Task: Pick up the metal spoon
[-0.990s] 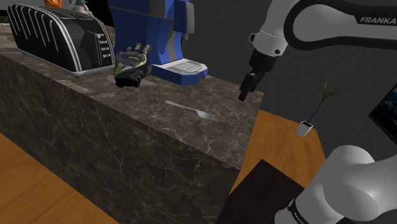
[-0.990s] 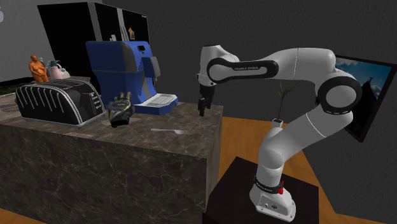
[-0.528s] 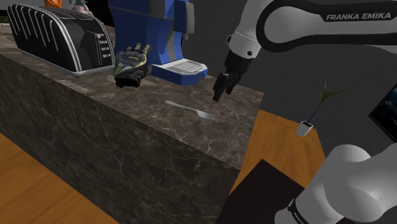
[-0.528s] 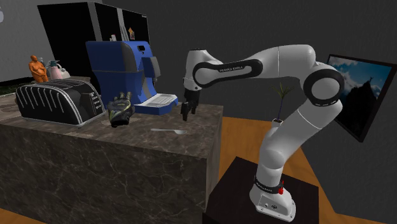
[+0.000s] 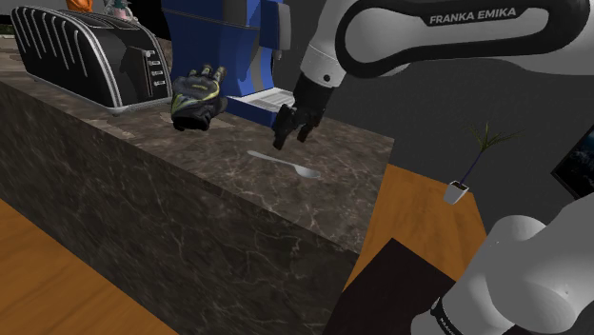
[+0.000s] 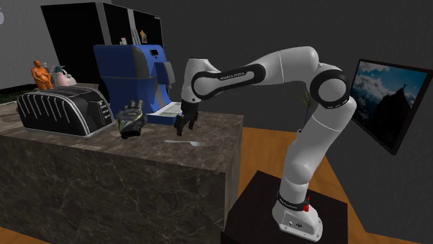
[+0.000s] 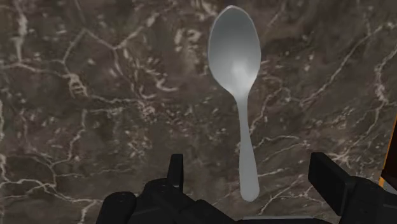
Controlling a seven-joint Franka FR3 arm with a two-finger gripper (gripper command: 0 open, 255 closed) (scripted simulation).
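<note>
Spoon point(image 7: 236, 76) flat on dark marbled tabletop point(image 5: 354, 186), near the edge, just in front of blue coffee machine point(image 5: 221, 48). Long axis: handle toward shoulder view's left, bowl toward its right. In wrist view bowl points away from gripper point(image 7: 251, 177), handle end between fingers point(image 7: 175, 170), untouched. Spoon point(image 5: 284, 164) pale grey, smooth, oval bowl, slim handle. Fingers spread apart. Gripper point(image 5: 292, 134) hovers just above spoon point(image 6: 186, 143).
</note>
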